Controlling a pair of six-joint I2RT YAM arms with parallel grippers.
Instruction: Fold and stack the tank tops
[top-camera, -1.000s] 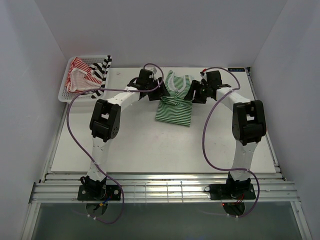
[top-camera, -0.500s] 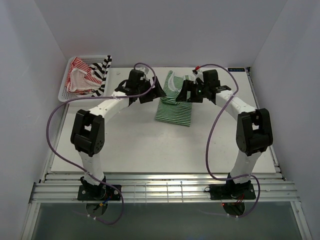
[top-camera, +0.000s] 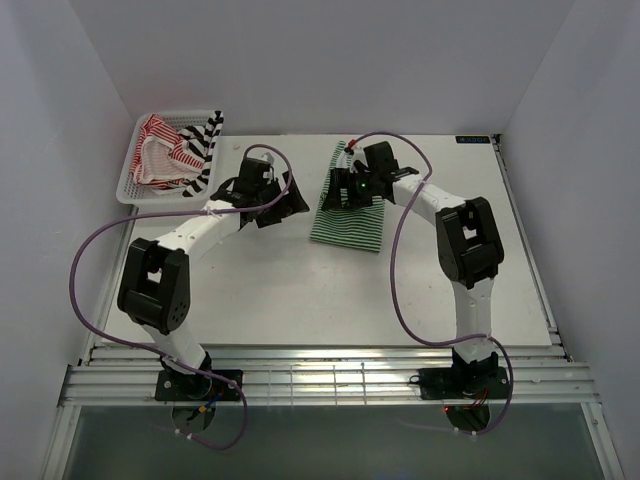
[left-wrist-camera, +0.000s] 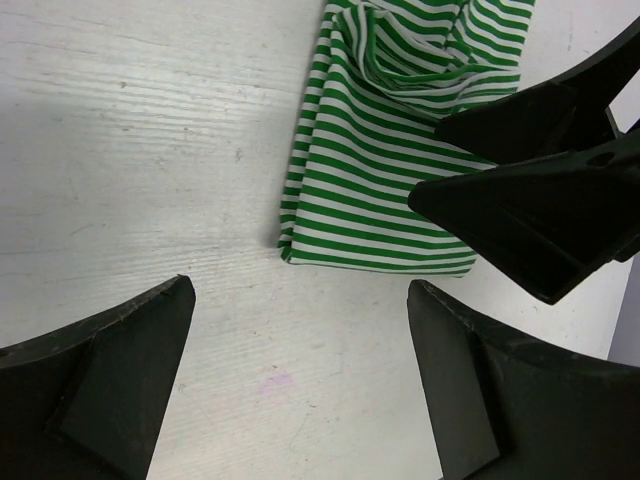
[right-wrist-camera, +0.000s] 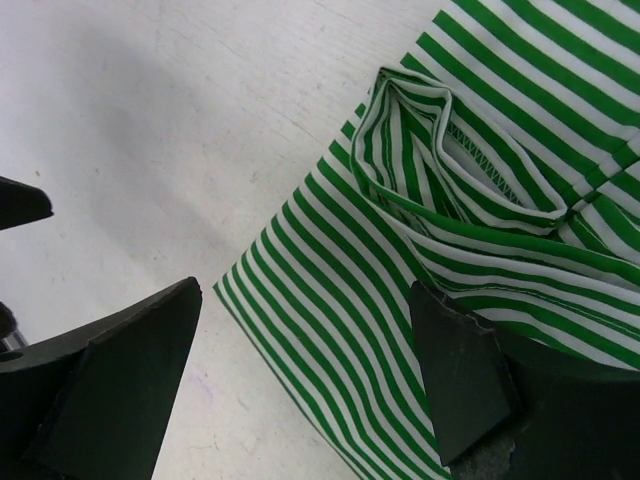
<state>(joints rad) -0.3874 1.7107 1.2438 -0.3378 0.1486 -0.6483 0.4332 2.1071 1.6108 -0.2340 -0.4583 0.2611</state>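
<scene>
Top view: high, from the near edge, facing down. Wrist views: close, facing down; both share the green-and-white tank top (left-wrist-camera: 380, 170).

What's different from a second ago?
The left gripper and right gripper opened, letting go of the green top. The left drew back left, off the cloth; the right moved left over it. The tops in the basket stayed put.

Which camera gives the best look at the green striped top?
The top external view: only there most of the green striped top shows, folded on the table. Each wrist view shows just a close-up part.
</scene>
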